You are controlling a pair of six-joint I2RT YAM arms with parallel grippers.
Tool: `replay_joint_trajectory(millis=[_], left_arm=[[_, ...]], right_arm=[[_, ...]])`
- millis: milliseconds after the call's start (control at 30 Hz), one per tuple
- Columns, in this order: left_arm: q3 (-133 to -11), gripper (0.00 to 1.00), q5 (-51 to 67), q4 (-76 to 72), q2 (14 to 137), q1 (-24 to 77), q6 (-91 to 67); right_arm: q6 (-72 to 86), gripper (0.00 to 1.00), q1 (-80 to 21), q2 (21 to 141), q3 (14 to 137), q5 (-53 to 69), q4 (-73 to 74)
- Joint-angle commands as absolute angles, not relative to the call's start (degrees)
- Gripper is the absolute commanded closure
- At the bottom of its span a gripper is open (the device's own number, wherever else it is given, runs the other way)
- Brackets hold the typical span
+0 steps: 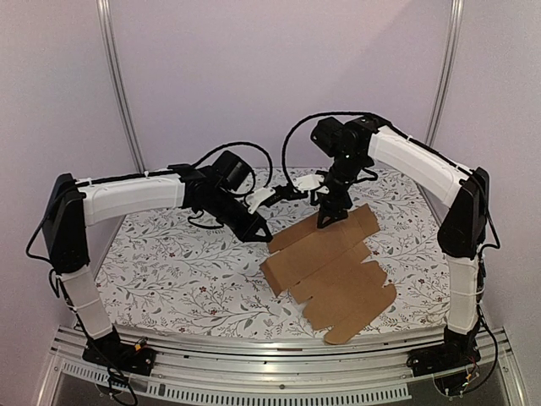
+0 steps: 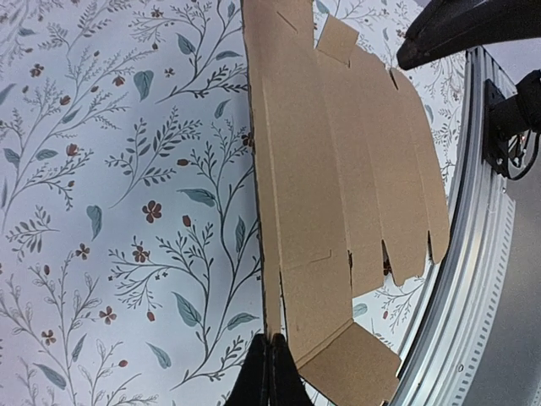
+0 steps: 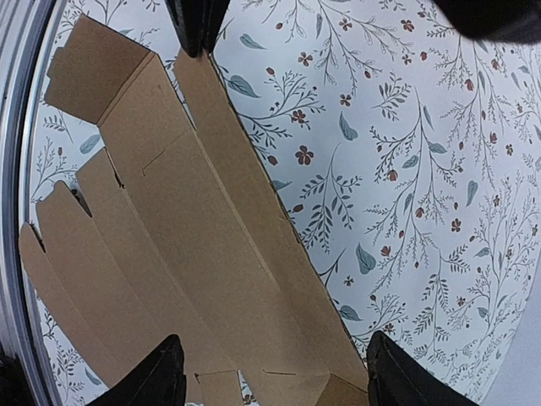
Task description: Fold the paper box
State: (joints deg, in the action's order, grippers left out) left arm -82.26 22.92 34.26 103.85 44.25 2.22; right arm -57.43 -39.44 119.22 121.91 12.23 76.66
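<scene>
The paper box (image 1: 334, 266) lies as an unfolded brown sheet on the floral cloth (image 1: 186, 271), toward 4 o'clock from the table's middle in the top view, with one end close to the near edge. The left gripper (image 1: 265, 236) has its fingers pressed together at the sheet's 10 o'clock corner; whether card is pinched between them I cannot tell. The right gripper (image 1: 325, 222) hangs over the sheet's 12 o'clock end, jaws well apart

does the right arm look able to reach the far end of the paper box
Probably yes: the right gripper hangs open just above that end of the paper box, with nothing between them; the shut left gripper is off to the side.
</scene>
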Motion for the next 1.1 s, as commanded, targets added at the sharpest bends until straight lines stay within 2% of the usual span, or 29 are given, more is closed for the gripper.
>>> replay_joint_trajectory(millis=[0, 167, 367, 567, 867, 1067], left_arm=[[-82.7, 1.00, 23.6, 35.1, 102.8, 44.8, 4.1], [-80.2, 1.00, 24.1, 32.8, 99.4, 44.9, 5.6], [-78.9, 1.00, 22.2, 32.3, 97.7, 44.8, 7.1], [-78.2, 1.00, 21.1, 32.4, 96.6, 44.7, 8.3], [-77.7, 1.00, 19.0, 32.2, 96.4, 44.6, 8.9], [-77.8, 1.00, 18.7, 31.9, 96.3, 44.5, 8.5]], right_arm=[[-59.2, 0.28, -40.0, 117.5, 123.2, 9.4, 77.8], [-60.3, 0.29, -40.0, 120.4, 123.4, 7.3, 78.4], [-60.6, 0.39, -40.0, 122.7, 124.6, 7.9, 80.7], [-60.2, 0.41, -39.9, 122.8, 124.5, 7.9, 80.7], [-59.8, 0.64, -39.9, 122.4, 124.8, 8.6, 81.6], [-59.5, 0.88, -39.9, 122.6, 124.6, 8.6, 82.7]])
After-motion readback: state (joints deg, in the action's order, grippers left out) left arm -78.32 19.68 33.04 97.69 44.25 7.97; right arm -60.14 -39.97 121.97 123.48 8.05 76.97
